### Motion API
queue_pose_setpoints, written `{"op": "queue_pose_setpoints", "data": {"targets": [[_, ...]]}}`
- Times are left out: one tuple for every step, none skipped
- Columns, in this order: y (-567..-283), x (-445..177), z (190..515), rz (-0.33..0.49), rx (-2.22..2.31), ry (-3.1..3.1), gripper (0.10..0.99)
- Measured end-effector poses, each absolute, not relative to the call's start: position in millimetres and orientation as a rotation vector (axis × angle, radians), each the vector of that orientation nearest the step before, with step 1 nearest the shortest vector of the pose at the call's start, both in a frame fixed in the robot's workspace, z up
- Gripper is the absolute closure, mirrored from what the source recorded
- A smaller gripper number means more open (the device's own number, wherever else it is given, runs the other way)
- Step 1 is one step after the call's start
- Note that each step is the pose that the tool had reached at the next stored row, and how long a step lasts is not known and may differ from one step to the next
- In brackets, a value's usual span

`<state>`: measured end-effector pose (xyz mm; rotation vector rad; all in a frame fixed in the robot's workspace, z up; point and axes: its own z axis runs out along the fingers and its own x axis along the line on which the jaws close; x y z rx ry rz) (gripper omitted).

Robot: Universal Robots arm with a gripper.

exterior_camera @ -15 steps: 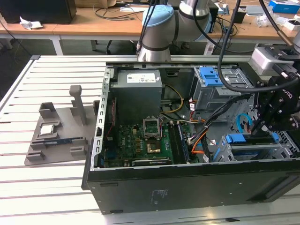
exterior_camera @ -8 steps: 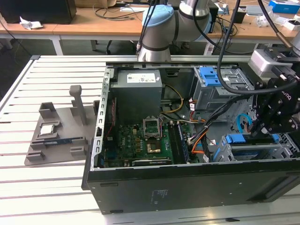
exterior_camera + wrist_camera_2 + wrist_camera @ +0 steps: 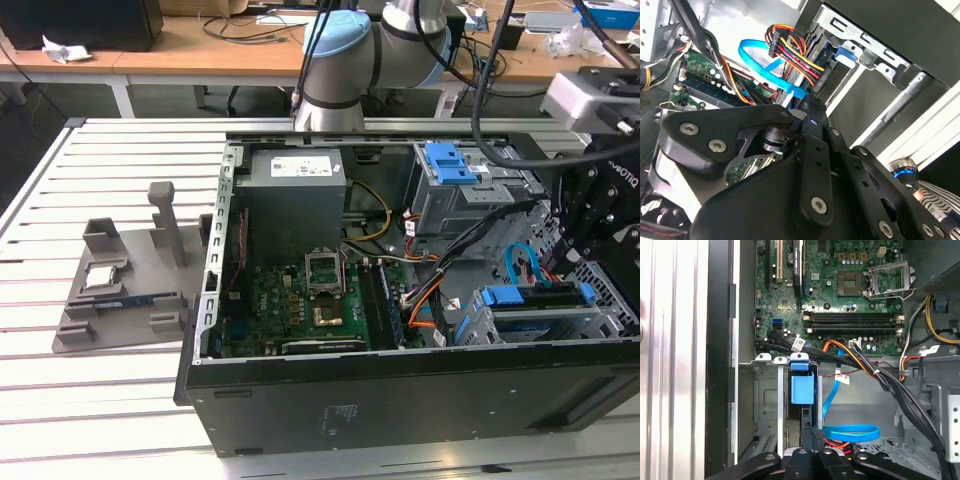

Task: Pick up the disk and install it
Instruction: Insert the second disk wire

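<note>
Black linkage of my pincer poised over the drive bay, grip state unclear, blue-framed disk seated in its cage, motherboard beyond.

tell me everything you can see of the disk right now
The disk sits in the lower grey metal drive bay at the exterior view's right, inside the open computer case. What shows is its blue plastic carrier: a blue rim and tab at the bay's near end, with a dark strip along its upper edge. The black gripper hangs just above it; contact cannot be judged. In the first wrist view the blue carrier tab stands between the bay's rails.
</note>
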<state>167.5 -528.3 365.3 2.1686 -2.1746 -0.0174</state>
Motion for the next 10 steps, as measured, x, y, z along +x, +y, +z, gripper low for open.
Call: {"op": "queue_pose_setpoints", "data": {"targets": [[-527.8,167.5,369.8,-0.017,2.169,-2.175,0.98],[-527.5,167.5,373.6,-0.017,2.169,-2.175,0.98],[-527.5,167.5,375.7,-0.017,2.169,-2.175,0.98],[-527.5,167.5,377.4,-0.017,2.169,-2.174,0.98],[-527.5,167.5,378.6,-0.017,2.17,-2.174,0.98],[-527.5,167.5,378.7,-0.018,2.17,-2.174,0.98],[-527.5,167.5,378.9,-0.017,2.17,-2.174,0.98],[-527.5,167.5,378.9,-0.017,2.169,-2.174,0.98],[-527.5,167.5,378.9,-0.017,2.17,-2.174,0.98],[-527.5,167.5,379.0,-0.017,2.17,-2.174,0.98]]}}
